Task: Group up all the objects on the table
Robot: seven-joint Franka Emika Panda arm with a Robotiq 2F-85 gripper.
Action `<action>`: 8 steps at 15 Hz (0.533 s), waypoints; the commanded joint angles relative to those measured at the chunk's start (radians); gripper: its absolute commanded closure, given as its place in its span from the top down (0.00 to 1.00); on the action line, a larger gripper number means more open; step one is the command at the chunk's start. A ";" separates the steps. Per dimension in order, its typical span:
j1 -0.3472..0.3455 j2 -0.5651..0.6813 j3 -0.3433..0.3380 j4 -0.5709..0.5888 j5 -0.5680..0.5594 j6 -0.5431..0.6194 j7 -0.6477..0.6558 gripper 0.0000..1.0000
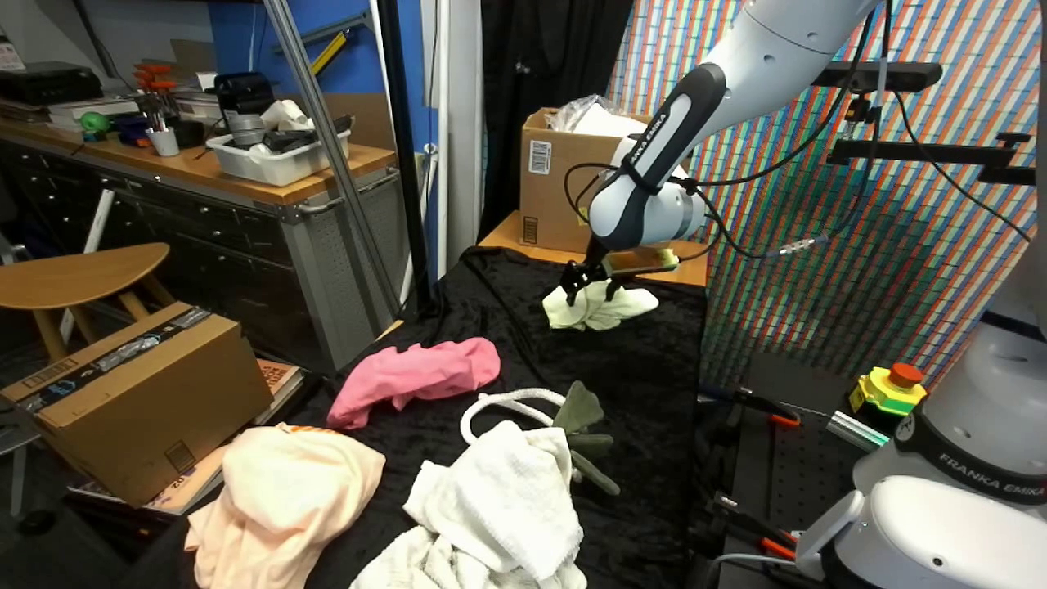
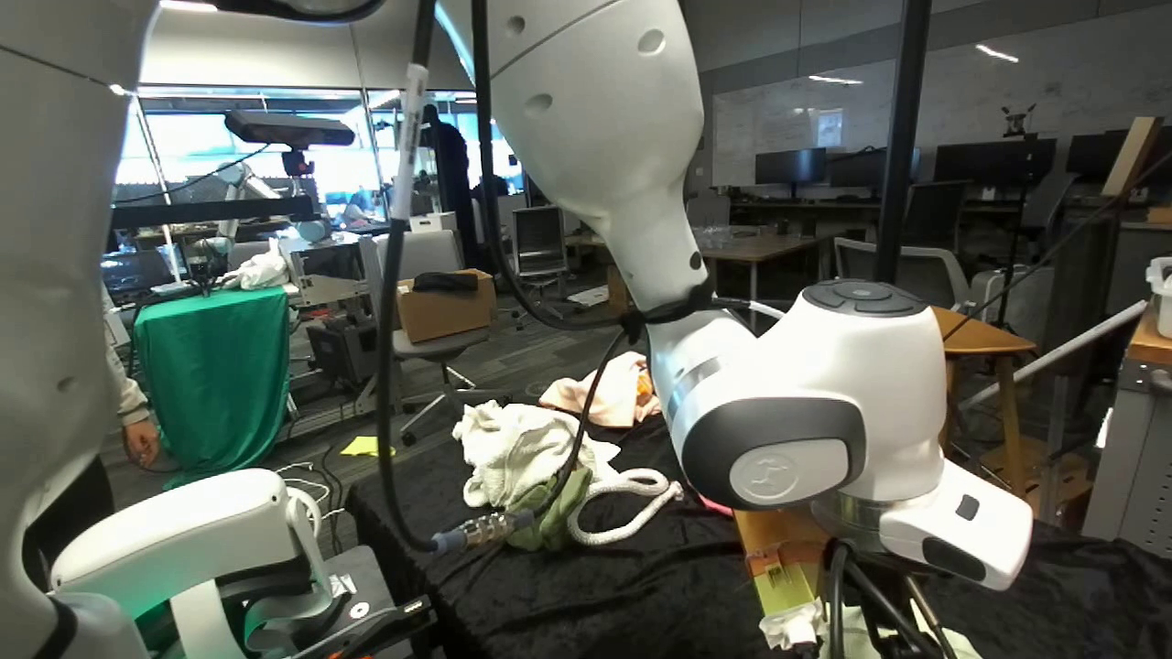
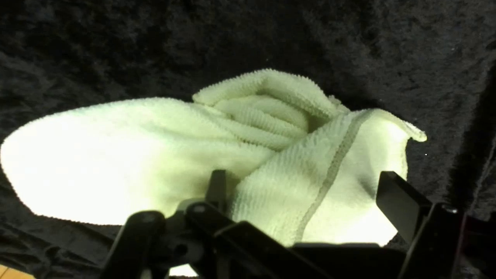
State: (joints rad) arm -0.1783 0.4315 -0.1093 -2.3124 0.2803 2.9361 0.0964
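About half done, by the look of it, taking the white rope (image 1: 468, 422), near the middle of the desk (image 1: 646, 458) in an exterior view, as the hub of the dial, with six toward the viewer. Nearest, at six o'clock: the white towel (image 1: 499, 499), heaped against the green leaf-shaped piece (image 1: 590, 444) and up to the rope. Looks like a ready core for the group; cannot tell rope and leaves as one piece or two. At eight, almost as near: the peach cloth (image 1: 286, 495), beside the towel yet not visibly touching, probably in want of only a short drag. Further off, between nine and ten: the pink cloth (image 1: 417, 374), apart from the core and left to bring in. Farthest, between one and two: the pale yellow-green cloth (image 1: 604, 315), well apart from the rest and likely the biggest job left. Right at that last cloth: the claw (image 3: 304, 180), shown in the wrist view with fingers (image 3: 401, 203) spread wide and cloth between, grasping nothing. Needs, in all likelihood, a firm closing on that cloth, then a carry toward seven to meet the others.
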 commanded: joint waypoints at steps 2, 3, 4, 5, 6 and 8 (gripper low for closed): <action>0.021 0.038 -0.014 0.019 -0.018 0.049 0.057 1.00; 0.018 0.048 -0.009 0.025 -0.016 0.049 0.059 1.00; 0.017 0.053 -0.007 0.028 -0.014 0.049 0.062 0.99; 0.015 0.059 -0.005 0.033 -0.013 0.046 0.064 0.75; 0.012 0.064 -0.002 0.036 -0.011 0.044 0.065 0.74; 0.007 0.069 0.005 0.043 -0.008 0.042 0.063 0.62</action>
State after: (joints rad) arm -0.1703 0.4788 -0.1085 -2.2943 0.2798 2.9566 0.1370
